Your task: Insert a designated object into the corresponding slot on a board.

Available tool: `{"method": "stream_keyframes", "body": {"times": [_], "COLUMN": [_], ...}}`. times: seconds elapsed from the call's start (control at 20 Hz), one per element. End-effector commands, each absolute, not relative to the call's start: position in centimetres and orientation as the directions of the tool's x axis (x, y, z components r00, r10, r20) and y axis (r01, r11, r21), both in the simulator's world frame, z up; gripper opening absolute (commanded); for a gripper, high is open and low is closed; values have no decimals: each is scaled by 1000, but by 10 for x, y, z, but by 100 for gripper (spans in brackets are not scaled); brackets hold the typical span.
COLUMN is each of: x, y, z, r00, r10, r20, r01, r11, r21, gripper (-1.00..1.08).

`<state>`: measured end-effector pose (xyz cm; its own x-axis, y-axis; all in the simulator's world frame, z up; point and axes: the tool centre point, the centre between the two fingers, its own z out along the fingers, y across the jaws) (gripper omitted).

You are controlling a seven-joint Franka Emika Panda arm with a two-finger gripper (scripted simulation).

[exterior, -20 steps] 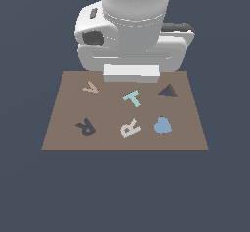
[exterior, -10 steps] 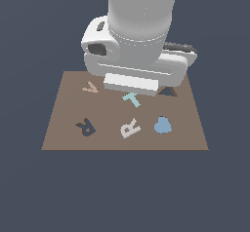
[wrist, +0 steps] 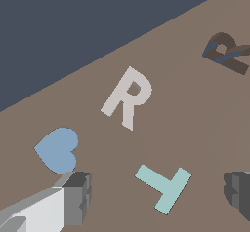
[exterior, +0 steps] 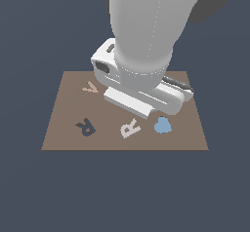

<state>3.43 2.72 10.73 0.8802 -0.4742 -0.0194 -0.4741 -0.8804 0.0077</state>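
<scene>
We see a large white robot arm coming down from the top centre of the exterior view, its thick column filling the upper middle of the frame. Its wrist block leans low over the far middle of a flat brown board, which lies on a plain dark blue-grey worktop. The block is turned at a slant, running from upper left to lower right, and it hides the board's centre.

In the exterior view the tool itself is hidden under the wrist. In the wrist view we see the tool from above: one dark grey fingertip at the lower left of the frame and the other at the lower right edge. The two fingers stand wide apart with nothing held between them, so the tool is open and empty.

The pale grey R lies flat on the board, in the lower middle of the exterior view, apart from the tool. The dark R slot sits to its left in that view, well apart from it. A blue heart lies just right of the R. A teal T lies between the fingers in the wrist view. A tan V sits at the board's upper left.
</scene>
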Motion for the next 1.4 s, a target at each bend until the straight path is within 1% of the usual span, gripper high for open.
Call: {"method": "stream_keyframes", "body": {"times": [0.0,0.35,0.75,1.05,1.35], "x": [43,65,81,88,89], "y": [28,24,18,14,13], "z": [98,75,57,51,49], "r00": [830,683,544,483,470], "r10": [-557,-730,-839,-876,-882], "r20": [-16,-7,-2,0,0], "r01": [-557,-730,-839,-876,-882], "r11": [-831,-683,-544,-483,-470], "r21": [8,5,2,0,0], "gripper": [100,100,100,100,100]}}
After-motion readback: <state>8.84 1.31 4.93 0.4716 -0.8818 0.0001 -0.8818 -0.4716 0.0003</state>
